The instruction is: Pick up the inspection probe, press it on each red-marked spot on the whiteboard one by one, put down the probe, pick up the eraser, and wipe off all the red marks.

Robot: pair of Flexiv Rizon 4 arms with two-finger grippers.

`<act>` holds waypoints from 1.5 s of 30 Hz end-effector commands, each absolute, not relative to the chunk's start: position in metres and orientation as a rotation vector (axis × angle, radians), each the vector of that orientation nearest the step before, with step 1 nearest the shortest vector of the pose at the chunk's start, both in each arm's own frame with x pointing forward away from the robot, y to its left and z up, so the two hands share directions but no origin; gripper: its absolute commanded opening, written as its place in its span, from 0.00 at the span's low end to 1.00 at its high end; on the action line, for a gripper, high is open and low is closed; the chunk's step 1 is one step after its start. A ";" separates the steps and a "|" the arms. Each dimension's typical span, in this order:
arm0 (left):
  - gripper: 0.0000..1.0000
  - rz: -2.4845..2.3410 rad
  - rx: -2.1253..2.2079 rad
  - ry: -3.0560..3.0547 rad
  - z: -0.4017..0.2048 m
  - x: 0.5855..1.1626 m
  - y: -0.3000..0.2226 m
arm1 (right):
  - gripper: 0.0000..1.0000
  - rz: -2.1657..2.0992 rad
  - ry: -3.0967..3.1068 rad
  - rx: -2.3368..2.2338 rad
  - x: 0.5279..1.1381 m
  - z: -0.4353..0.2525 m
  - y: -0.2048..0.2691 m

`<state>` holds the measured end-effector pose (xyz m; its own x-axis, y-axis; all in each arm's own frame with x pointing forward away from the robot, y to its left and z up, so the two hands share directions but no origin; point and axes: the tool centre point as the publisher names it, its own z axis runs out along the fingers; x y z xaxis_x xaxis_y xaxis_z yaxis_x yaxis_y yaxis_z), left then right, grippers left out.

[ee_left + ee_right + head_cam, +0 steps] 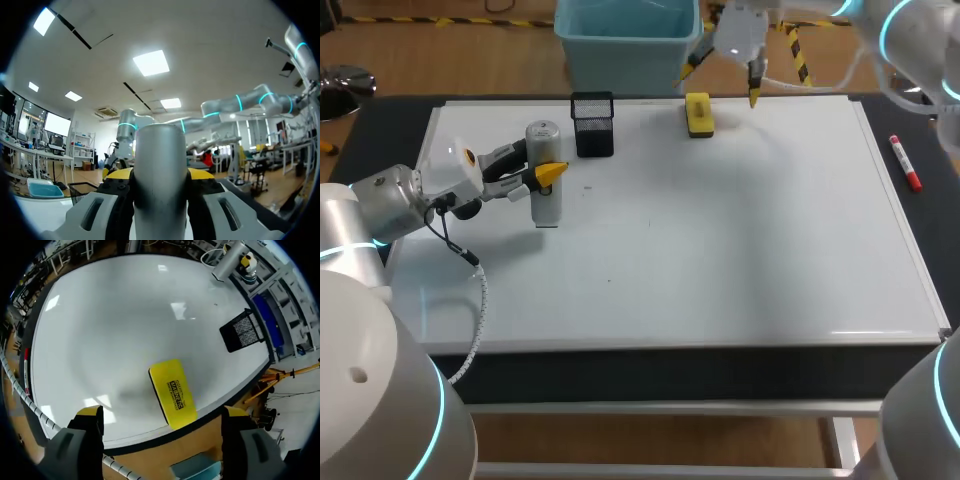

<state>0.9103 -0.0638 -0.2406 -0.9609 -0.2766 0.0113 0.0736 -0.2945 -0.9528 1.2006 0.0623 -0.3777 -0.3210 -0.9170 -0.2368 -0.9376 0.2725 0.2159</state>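
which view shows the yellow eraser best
The right wrist view: the eraser lies large and whole on the whiteboard. The head view shows it small near the far edge; the left wrist view does not show it.

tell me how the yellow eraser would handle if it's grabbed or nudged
The yellow eraser looks like a stiff flat block, probably keeping its shape when gripped. Lying flat on the whiteboard, it seems unlikely to roll or tip. On that glossy surface it may slide if nudged.
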 end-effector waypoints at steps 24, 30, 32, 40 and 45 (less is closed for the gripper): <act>0.00 -2.353 -0.254 1.713 -0.241 0.911 -0.064 | 1.00 0.804 2.612 -1.201 1.129 -0.287 -0.005; 0.00 -2.353 -0.254 1.713 -0.241 0.911 -0.064 | 1.00 0.881 2.632 -1.119 1.125 -0.277 -0.005; 0.00 -2.353 -0.254 1.713 -0.241 0.911 -0.064 | 1.00 0.915 2.613 -1.101 1.123 -0.274 -0.007; 0.00 -2.353 -0.254 1.713 -0.241 0.911 -0.064 | 1.00 0.969 2.634 -1.033 1.120 -0.265 -0.008; 0.00 -2.353 -0.254 1.713 -0.241 0.911 -0.064 | 1.00 0.968 2.636 -1.040 1.120 -0.264 -0.008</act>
<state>0.9104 -0.0638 -0.2406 -0.9609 -0.2765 0.0113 0.0735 -0.2945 -0.9528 1.1211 -0.0072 -0.2669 -0.7502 -0.5570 -0.3562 -0.6542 0.5477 0.5215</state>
